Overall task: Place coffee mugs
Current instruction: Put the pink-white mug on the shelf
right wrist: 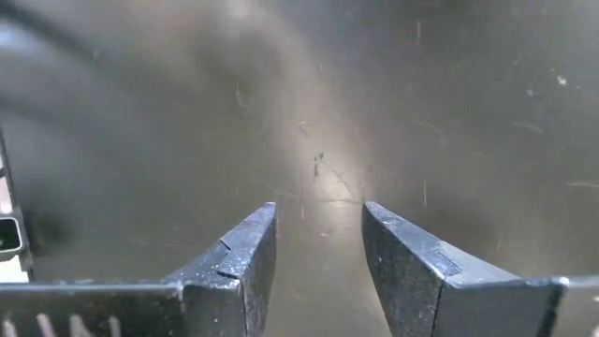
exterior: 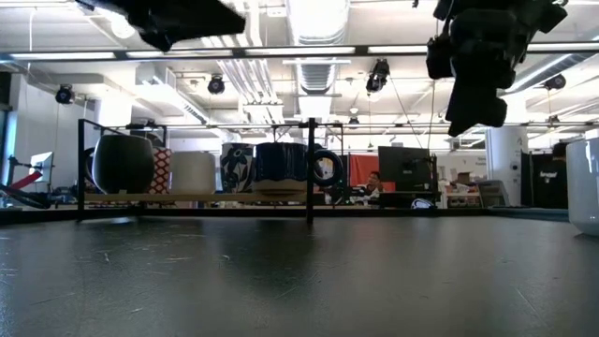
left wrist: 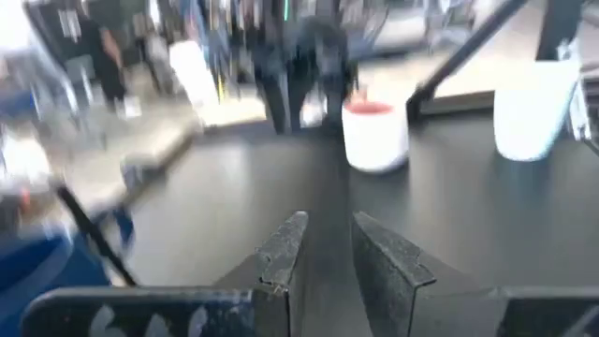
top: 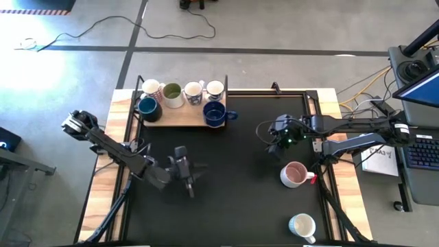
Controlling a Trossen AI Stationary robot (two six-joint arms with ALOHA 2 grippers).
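Six mugs stand on a wooden tray [top: 180,121] at the table's far left: two dark blue [top: 215,114] [top: 147,106], one olive-green inside [top: 171,92], and three white or cream [top: 193,90]. A pink mug [top: 295,174] stands upright on the black table toward its right edge, and a white mug [top: 302,225] near the near right corner. My left gripper [top: 192,170] hovers mid-table, open by a narrow gap [left wrist: 328,245], facing the pink mug [left wrist: 374,133] and the white mug [left wrist: 533,108]. My right gripper [top: 278,143] hangs open above bare table [right wrist: 318,245], just far-left of the pink mug.
The tray has a thin black frame with posts [exterior: 310,168] around it. The black mat's middle and near part hold nothing between the grippers. Beyond the right edge are a laptop and papers [top: 418,147]; cables lie on the floor past the far edge.
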